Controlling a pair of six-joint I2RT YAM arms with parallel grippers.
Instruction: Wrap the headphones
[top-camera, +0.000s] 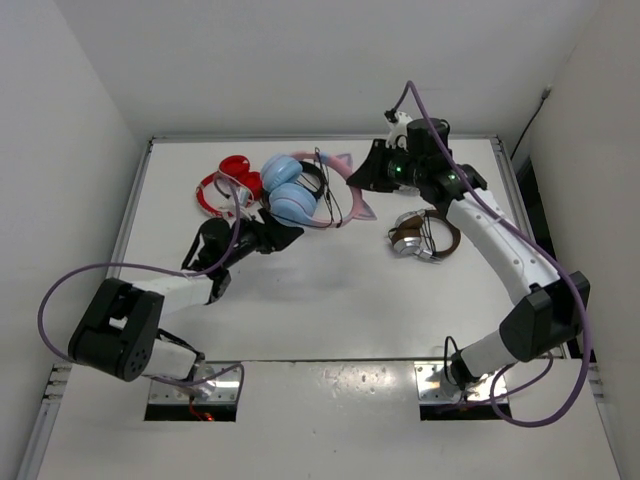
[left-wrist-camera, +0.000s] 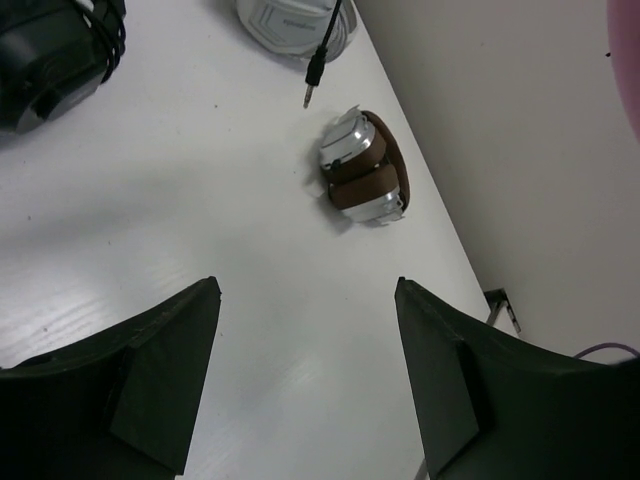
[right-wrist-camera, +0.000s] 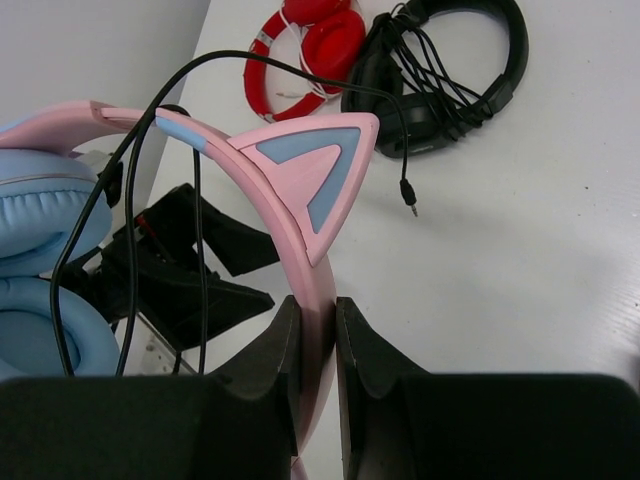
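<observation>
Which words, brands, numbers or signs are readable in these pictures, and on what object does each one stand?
No text can be read anywhere.
Faint grey print on the white rounded object at the top of the left wrist view: too blurred to read.
The cat-ear headphones: no lettering visible.

White tabletop (top-camera: 330, 300), smooth with a faint sheen under soft, even light. Plain white walls close it in on 3 sides: left wall (top-camera: 50, 150), far wall (top-camera: 300, 60) and right wall (top-camera: 600, 180), each along its own edge. A thin dark cord (top-camera: 533, 118) hangs near the far right corner.
</observation>
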